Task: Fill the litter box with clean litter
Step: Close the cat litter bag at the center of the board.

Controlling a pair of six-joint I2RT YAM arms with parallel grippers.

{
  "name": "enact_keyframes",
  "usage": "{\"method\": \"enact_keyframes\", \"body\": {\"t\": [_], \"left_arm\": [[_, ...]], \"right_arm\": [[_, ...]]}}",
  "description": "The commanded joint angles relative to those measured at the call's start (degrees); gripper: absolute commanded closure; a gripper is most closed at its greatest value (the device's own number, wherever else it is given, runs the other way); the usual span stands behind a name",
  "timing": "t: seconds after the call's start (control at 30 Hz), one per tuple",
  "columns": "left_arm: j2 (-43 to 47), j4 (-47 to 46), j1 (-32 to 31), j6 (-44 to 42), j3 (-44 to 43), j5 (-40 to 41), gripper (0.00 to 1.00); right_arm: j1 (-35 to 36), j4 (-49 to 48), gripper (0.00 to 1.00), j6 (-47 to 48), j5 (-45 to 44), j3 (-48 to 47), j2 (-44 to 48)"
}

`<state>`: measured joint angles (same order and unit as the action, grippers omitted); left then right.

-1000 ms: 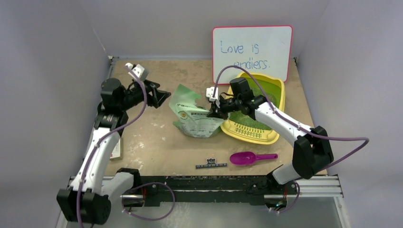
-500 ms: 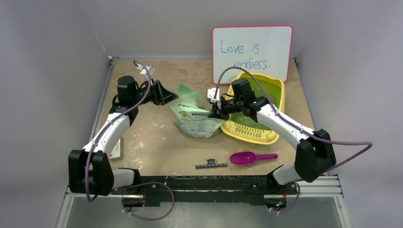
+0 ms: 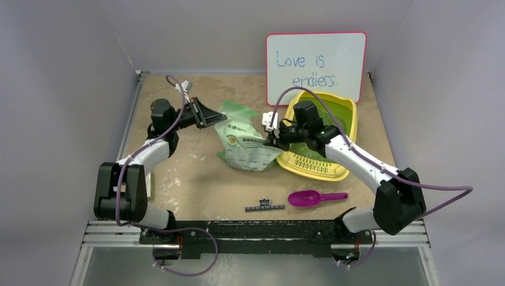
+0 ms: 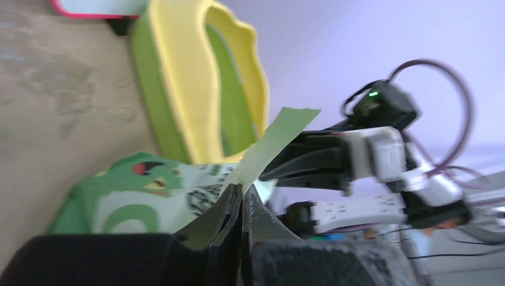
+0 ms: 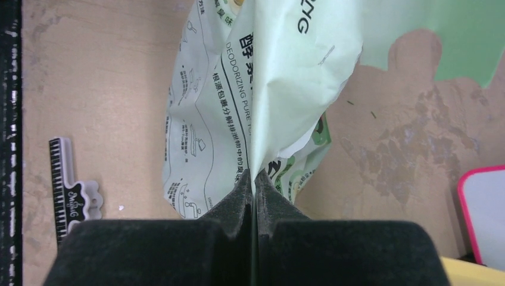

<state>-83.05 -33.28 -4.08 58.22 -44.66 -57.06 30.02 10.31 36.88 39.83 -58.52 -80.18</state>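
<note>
Plain pale grey walls [image 3: 59, 71] enclose a scuffed brown tabletop [image 3: 196, 179], evenly lit.

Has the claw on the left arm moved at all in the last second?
Yes. The left gripper has slid right, nearer the whiteboard, and now pinches the top flap of the green bag.
</note>
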Motion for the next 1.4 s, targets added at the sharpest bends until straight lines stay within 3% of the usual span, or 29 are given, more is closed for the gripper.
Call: {"method": "enact_keyframes", "body": {"t": [0.0, 0.17, 0.27, 0.33, 0.4, 0.5, 0.53, 0.57, 0.6, 0.67, 0.7, 0.8, 0.97, 1.17, 1.3, 1.37], "left_arm": [[-1.49, -36.63, 0.63, 30.36, 0.39, -1.77, 1.00], [-1.91, -46.94, 2.46, 39.16, 2.72, -2.06, 1.00], [-1.21, -45.96, 3.77, 37.84, 5.09, -3.56, 1.00], [0.74, -38.45, 3.81, 31.31, 5.72, -4.12, 1.00], [3.68, -18.11, 3.81, 15.24, 4.00, -4.12, 1.00], [5.77, 33.72, 3.51, -24.92, -6.96, 1.22, 0.99], [5.63, 44.04, 3.34, -30.95, -9.66, 1.42, 0.84], [5.91, 45.95, 3.10, -33.47, -10.78, 1.10, 0.68], [6.64, 43.07, 2.41, -32.60, -10.69, -0.04, 0.57], [8.84, 27.14, 1.00, -22.89, -7.01, -2.42, 0.47], [10.07, 21.55, 0.97, -18.59, -4.50, -1.69, 0.45], [12.54, 19.15, 1.62, -17.91, -2.70, 2.08, 0.40], [15.94, 3.41, 1.59, -11.21, 2.14, 0.58, 0.34], [17.05, 5.99, 1.85, -16.78, 1.51, 0.05, 0.34], [20.78, 22.12, 2.34, -32.07, -2.22, 3.41, 0.33], [23.35, 24.01, 2.35, -38.16, -1.68, 3.31, 0.33]], "right_arm": [[-0.75, -2.48, 1.00, 0.84, -2.40, 0.66, 3.28], [-0.75, -4.37, 1.00, -1.08, -5.29, 2.55, 3.85], [-0.75, -7.57, 1.00, -2.00, -7.69, 4.38, 5.38], [-0.75, -9.18, 1.00, -1.95, -7.50, 5.46, 6.58], [-0.75, -9.51, 1.00, -1.67, -6.24, 5.72, 7.19], [-0.75, -9.69, 1.00, -1.59, -4.87, 5.67, 7.32], [-0.75, -9.77, 1.00, -1.62, -4.61, 5.63, 7.21], [-0.75, -9.93, 1.00, -1.77, -4.46, 5.49, 7.04], [-0.75, -10.03, 1.00, -1.84, -4.23, 5.45, 6.91], [-0.70, -10.04, 1.00, -2.00, -3.91, 5.09, 6.46], [-0.72, -10.04, 1.00, -2.15, -3.89, 4.94, 6.22], [-0.64, -9.70, 1.00, -2.31, -3.89, 4.57, 5.94], [-0.67, -9.54, 1.00, -2.71, -3.72, 4.14, 5.79], [-0.66, -9.30, 1.00, -2.88, -3.78, 3.29, 5.24], [-0.66, -8.77, 1.00, -3.12, -3.80, 2.93, 4.51], [-0.66, -8.82, 1.00, -3.27, -3.60, 2.89, 4.22]]}}
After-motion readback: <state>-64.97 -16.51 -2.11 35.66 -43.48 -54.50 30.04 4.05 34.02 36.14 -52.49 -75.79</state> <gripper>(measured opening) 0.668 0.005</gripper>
